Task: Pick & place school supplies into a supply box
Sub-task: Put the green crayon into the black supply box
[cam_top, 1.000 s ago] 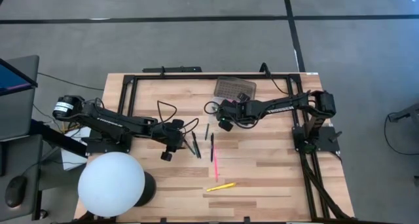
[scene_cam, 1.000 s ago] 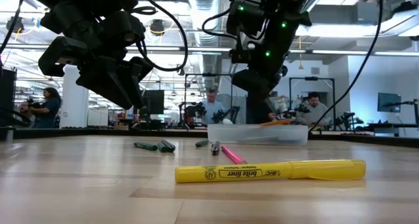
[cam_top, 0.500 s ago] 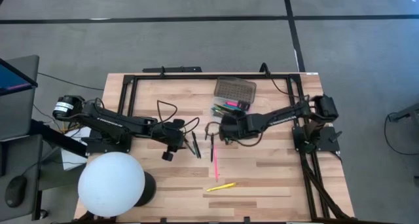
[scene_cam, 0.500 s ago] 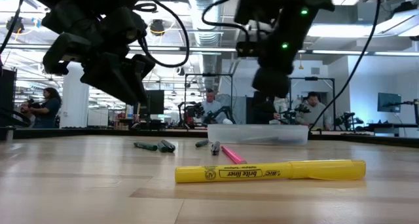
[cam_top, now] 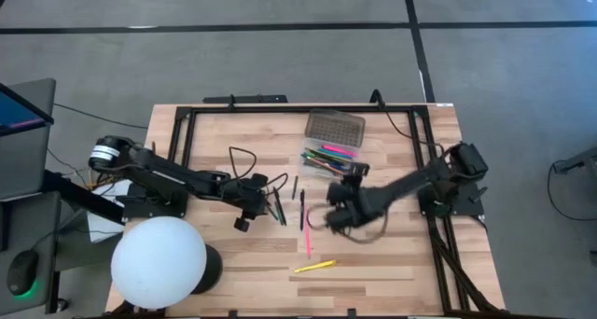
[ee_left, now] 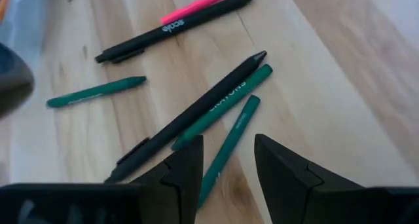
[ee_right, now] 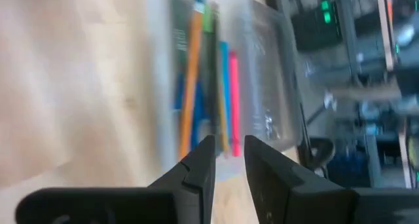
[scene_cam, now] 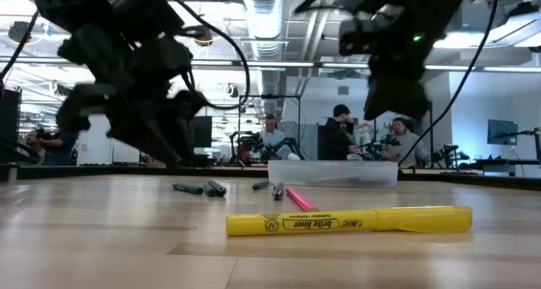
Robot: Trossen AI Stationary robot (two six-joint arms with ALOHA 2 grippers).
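The supply box (cam_top: 328,159) lies open at the table's far middle and holds several coloured pens; its dotted lid (cam_top: 334,126) lies just beyond it. A group of dark and green pens (cam_top: 278,205) rests flat on the wood, with a black pen (cam_top: 301,205), a pink pen (cam_top: 307,237) and a yellow highlighter (cam_top: 314,265) nearby. My left gripper (ee_left: 226,160) hovers open just over the green pens (ee_left: 226,142), beside the group's left side (cam_top: 254,200). My right gripper (cam_top: 333,218) hangs open and empty in the air, right of the pink pen, with a narrow gap (ee_right: 229,160). No scissors show.
A white globe (cam_top: 159,263) stands at the near left corner. Black frame rails (cam_top: 187,123) run along the far and side edges. A loose cable (cam_top: 238,160) loops in the air from my left arm. Bare wood lies to the right of the highlighter.
My right gripper has left the supply box and swung toward the near edge, ending beside the pink pen. The box, earlier partly covered by it, now shows its pens. My left gripper has sunk lower toward the dark and green pens.
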